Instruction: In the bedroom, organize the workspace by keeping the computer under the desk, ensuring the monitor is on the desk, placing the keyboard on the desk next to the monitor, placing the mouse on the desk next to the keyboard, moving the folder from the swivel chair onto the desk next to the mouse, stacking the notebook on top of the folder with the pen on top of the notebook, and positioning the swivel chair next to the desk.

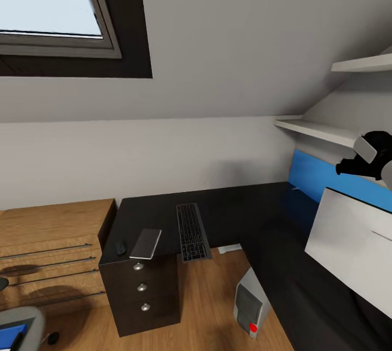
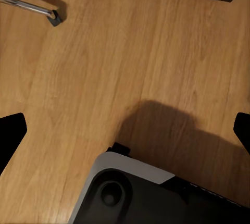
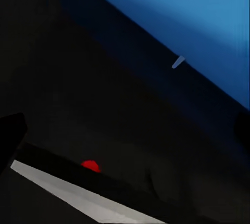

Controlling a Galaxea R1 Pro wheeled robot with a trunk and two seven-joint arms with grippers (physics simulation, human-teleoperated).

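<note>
The black desk (image 1: 234,212) carries the keyboard (image 1: 193,231), the grey notebook (image 1: 146,243) and a small dark mouse (image 1: 120,247). The monitor (image 1: 354,247) stands on the desk's right wing, white back toward me. Its red dot (image 3: 90,165) shows in the right wrist view. My right gripper (image 1: 348,167) hovers open just above the monitor's top edge. Small pale brackets sit by the blue back panel (image 3: 172,21). The computer (image 1: 250,305) sits on the floor at the desk's inner corner. The swivel chair (image 1: 24,322) holds the blue folder (image 1: 11,334). My left gripper (image 2: 125,130) hangs open over the floor.
A wooden dresser (image 1: 49,231) stands left of the black drawer unit (image 1: 144,291). White shelves (image 1: 321,132) jut out above the desk's right wing under the sloped ceiling. A chrome chair leg with a castor (image 2: 36,9) lies on the plank floor (image 2: 130,62).
</note>
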